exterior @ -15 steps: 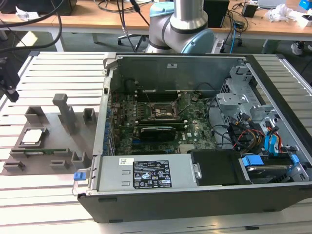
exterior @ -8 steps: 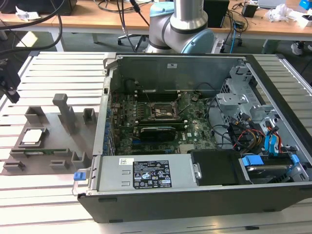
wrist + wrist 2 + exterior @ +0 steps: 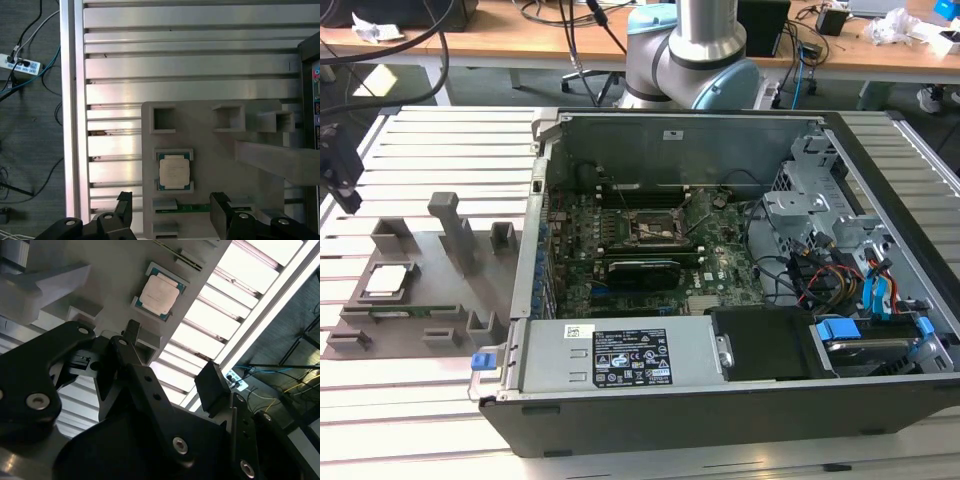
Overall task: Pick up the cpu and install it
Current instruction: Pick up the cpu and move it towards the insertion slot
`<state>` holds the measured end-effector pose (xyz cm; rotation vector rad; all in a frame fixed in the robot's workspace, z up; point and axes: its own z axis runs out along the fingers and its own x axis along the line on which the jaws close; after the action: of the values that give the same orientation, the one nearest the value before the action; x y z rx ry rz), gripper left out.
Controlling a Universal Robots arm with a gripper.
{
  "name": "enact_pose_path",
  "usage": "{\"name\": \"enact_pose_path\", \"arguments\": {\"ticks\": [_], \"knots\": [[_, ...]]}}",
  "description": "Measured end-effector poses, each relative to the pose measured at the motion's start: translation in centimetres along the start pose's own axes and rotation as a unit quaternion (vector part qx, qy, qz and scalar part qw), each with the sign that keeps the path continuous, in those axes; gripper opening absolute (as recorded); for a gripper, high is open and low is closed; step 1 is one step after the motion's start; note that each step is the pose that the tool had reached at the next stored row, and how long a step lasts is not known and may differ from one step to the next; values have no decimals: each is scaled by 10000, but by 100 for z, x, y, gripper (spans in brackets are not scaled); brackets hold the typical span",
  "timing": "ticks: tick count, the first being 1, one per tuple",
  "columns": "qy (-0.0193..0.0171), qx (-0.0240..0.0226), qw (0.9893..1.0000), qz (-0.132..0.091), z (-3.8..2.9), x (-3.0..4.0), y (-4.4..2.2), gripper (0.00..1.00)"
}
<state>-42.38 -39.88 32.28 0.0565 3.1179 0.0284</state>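
First wrist view: pincer point(image 3: 172, 202) spread near cpu point(image 3: 174, 171).

The cpu point(image 3: 174, 171) shows a silvery-grey top plate with a pale rim and green at its corners. It lies on a matte grey holder tray point(image 3: 210, 145). The counter point(image 3: 150, 55) is bright silver, striped with parallel slats. The pincer point(image 3: 171, 200) is black with shiny silver screws. In the exterior view the computer case point(image 3: 720, 410) is black outside and grey within, its motherboard point(image 3: 620, 260) green, its label point(image 3: 630, 357) white, and its clips point(image 3: 840, 330) blue. The robot arm point(image 3: 705, 50) is pale blue and silver.
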Motion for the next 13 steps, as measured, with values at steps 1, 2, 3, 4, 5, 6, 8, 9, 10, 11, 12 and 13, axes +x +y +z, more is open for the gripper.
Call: {"name": "enact_pose_path", "arguments": {"ticks": [1,2,3,4,5,6,8,9,10,11,12,13], "knots": [[0,0,10000,0,3,0,0,72],[0,0,10000,0,9,0,0,72],[0,0,10000,0,28,1,-1,72],[0,0,10000,0,30,1,-1,72],[0,0,10000,0,31,1,-1,72],[0,0,10000,0,33,1,-1,72],[0,0,10000,0,36,1,-1,72],[0,0,10000,0,37,1,-1,72],[0,0,10000,0,39,1,-1,72],[-1,0,10000,0,41,1,-1,72],[0,-1,10000,0,45,1,-1,72],[0,0,10000,0,49,1,-1,72]]}}
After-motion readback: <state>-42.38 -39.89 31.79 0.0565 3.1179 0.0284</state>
